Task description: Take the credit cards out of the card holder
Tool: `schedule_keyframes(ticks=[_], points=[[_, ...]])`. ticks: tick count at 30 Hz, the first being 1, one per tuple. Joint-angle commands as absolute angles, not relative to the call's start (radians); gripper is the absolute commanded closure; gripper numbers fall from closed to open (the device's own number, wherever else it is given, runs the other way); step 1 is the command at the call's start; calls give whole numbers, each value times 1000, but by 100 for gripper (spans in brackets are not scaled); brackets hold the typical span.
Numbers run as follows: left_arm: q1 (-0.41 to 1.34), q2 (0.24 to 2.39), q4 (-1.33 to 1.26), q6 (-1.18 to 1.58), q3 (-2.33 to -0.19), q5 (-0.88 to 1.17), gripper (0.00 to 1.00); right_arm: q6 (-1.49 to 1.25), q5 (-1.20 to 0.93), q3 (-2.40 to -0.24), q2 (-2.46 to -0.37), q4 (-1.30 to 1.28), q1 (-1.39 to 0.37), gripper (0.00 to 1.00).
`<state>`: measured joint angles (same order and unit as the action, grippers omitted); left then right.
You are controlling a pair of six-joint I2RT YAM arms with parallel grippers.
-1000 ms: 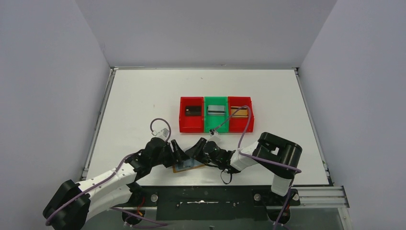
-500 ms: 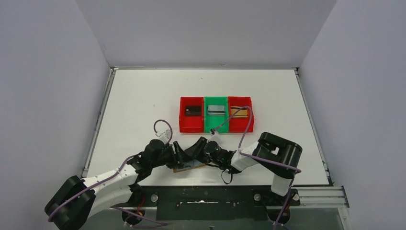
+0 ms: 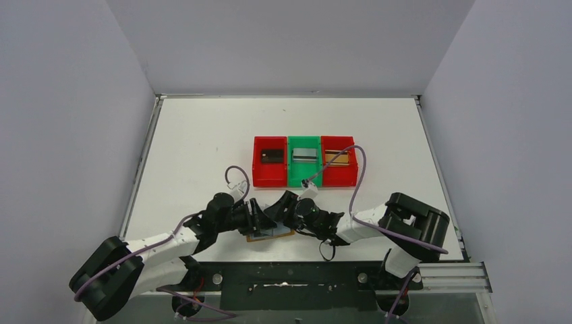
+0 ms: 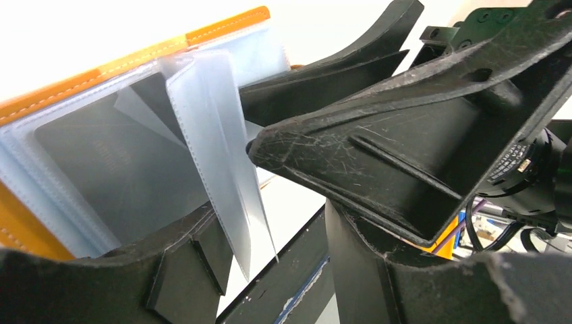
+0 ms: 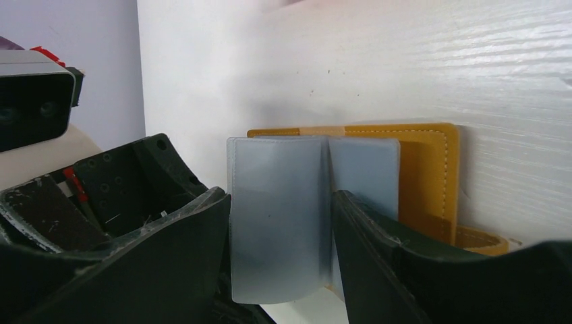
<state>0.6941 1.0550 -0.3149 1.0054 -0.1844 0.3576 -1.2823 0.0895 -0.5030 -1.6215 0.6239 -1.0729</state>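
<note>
Both arms lie low and stretched along the near edge of the bench [image 3: 202, 148], meeting nose to nose over the card holder [image 3: 268, 235]. The left arm [image 3: 165, 245] runs from its base at the lower left up and to the right. The right arm [image 3: 356, 227] folds back from its base and reaches left. The card holder lies open on the bench just below where the two wrists meet, tan cover down, pale pockets up.

The left jaws stand apart with one clear pocket leaf [image 4: 216, 135] upright in the gap, not pinched. The right jaws are wide too, and a pale leaf [image 5: 276, 216] fills the space between them; whether it touches them I cannot tell.

The black card [image 3: 272, 155] lies in the left red bin [image 3: 270, 179], the silver-grey card [image 3: 305, 154] in the green bin [image 3: 294, 177], and the gold-brown card [image 3: 336, 158] in the right red bin [image 3: 340, 179].

From above, the wrists cover most of the holder and only its near edge shows. In the left wrist view a dim grey patch with faint lettering sits in a pocket; card or lining, I cannot tell.
</note>
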Motion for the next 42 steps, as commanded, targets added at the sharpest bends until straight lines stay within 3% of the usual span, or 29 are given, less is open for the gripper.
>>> schedule_keyframes(ticks=[1,7,20,24,29,35,42], points=[[689,1100,-429,961,-275,411,51,-1249,182,-492,-1531,538,-1075,42],[693,1148,-435,949,-311,407,51,-1281,312,-479,-1409,315,-1085,42],[738,1426,-455,944,-391,411,54,-1358,537,-376,-1087,83,-1135,52],[747,1296,-387,938,-394,314,54,-1327,534,-380,-1051,81,-1148,52],[744,1075,-46,883,-459,87,49,-1244,555,-473,-1102,56,-1187,50],[722,833,314,940,-466,-236,42,-1152,626,-703,-1289,-90,-1272,48],[669,648,502,1075,-410,-369,39,-1080,608,-953,-1565,-225,-1306,50]])
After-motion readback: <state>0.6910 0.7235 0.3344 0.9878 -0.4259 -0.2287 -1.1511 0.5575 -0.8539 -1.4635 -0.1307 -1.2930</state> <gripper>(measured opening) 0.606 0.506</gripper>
